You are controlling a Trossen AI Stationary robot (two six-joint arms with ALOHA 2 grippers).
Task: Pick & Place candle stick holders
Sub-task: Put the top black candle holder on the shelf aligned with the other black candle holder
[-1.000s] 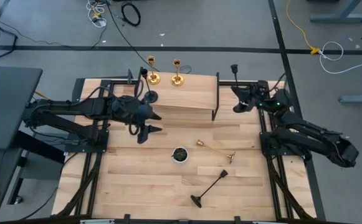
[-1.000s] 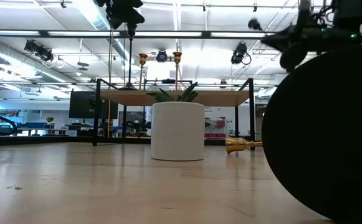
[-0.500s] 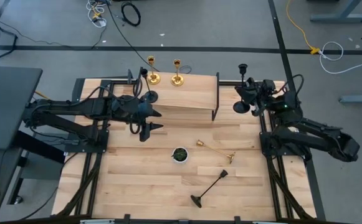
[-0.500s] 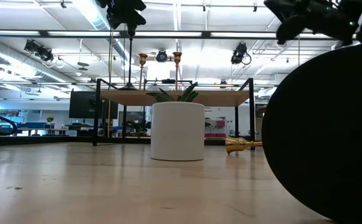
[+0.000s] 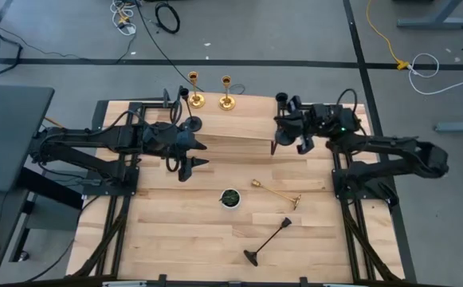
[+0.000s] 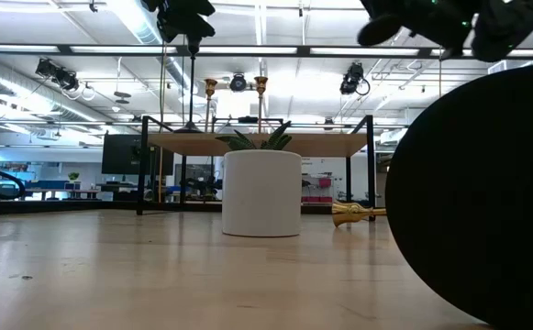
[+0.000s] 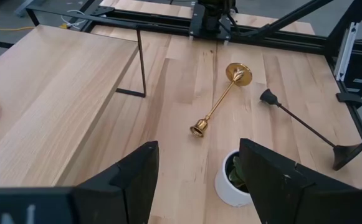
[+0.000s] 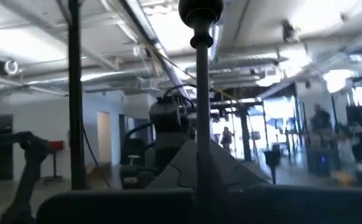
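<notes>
Now the right gripper (image 5: 291,127) pinches a matte black candle holder (image 5: 282,109) with a thin stem, upright. The left gripper (image 5: 185,156) is spread over the pale wooden table (image 5: 183,231).

Robotics lab in open industrial hall. Wooden workbench (image 5: 215,231) on black metal frame, grey concrete floor (image 5: 295,48) with cables (image 5: 167,16) at 12 o'clock. Exposed ceiling ducts (image 6: 27,69), strip lights (image 6: 261,23), monitors (image 6: 124,154) at 9 o'clock.

wooden table (image 5: 175,231), white plant pot, fallen holders (image 5: 276,193)
</notes>
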